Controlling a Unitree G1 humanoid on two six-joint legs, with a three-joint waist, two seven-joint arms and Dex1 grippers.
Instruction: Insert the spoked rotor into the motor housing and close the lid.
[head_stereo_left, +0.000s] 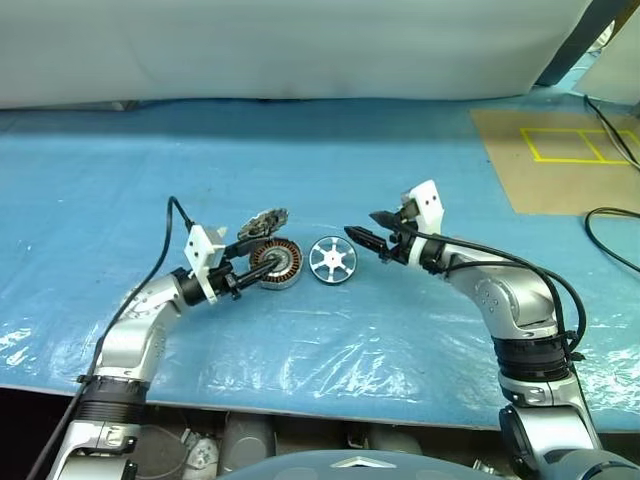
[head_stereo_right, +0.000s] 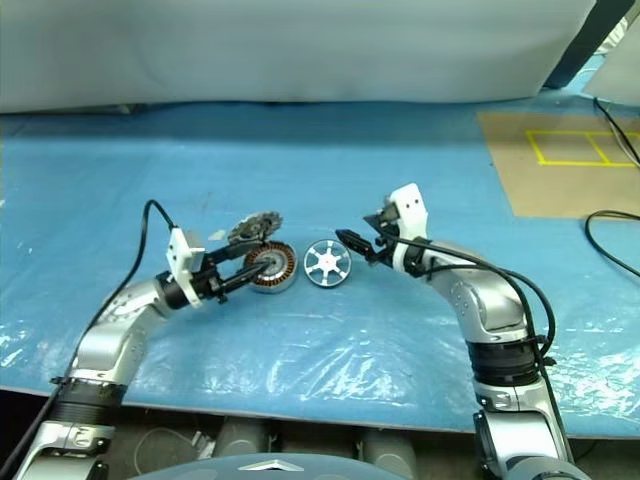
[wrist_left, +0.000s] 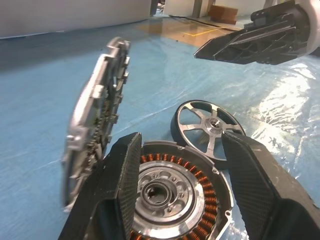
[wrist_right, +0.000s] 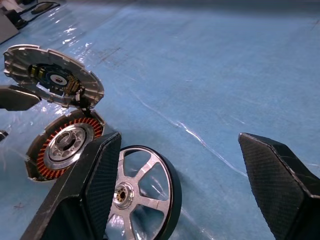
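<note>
**Copper windings exposed, silver rotor not yet seated**

Copper-brown coils ring the inside of the motor housing (head_stereo_left: 277, 264), a short silver cylinder lying on the blue, plastic-covered desk (head_stereo_left: 330, 340). The lid (head_stereo_left: 263, 223) stands propped up at the housing's far rim, toothed edge raised, its finned inner face showing in the right wrist view; it appears hinged or leaning there, and which cannot be told. The spoked rotor (head_stereo_left: 332, 260) lies flat on the desk just beside the housing, on the side toward the right arm, with a sliver of blue between the two.

Handling, as a judgement: the rotor looks a rigid, polished metal part, fairly light but slippery, best taken across its outer rim or by a spoke near the hub, and lowered square to the bore so it does not cock. The windings look delicate and should not be scraped; the lid looks stiff and could drop if nudged.

The left gripper (head_stereo_left: 252, 272) reaches level over the housing, jaws parted to a moderate gap and straddling the housing's near rim in its wrist view, clamped on nothing. The right gripper (head_stereo_left: 365, 240) hangs just beyond the rotor on its far side, jaws spread wide and empty, tips above the desk and clear of the rotor.
</note>
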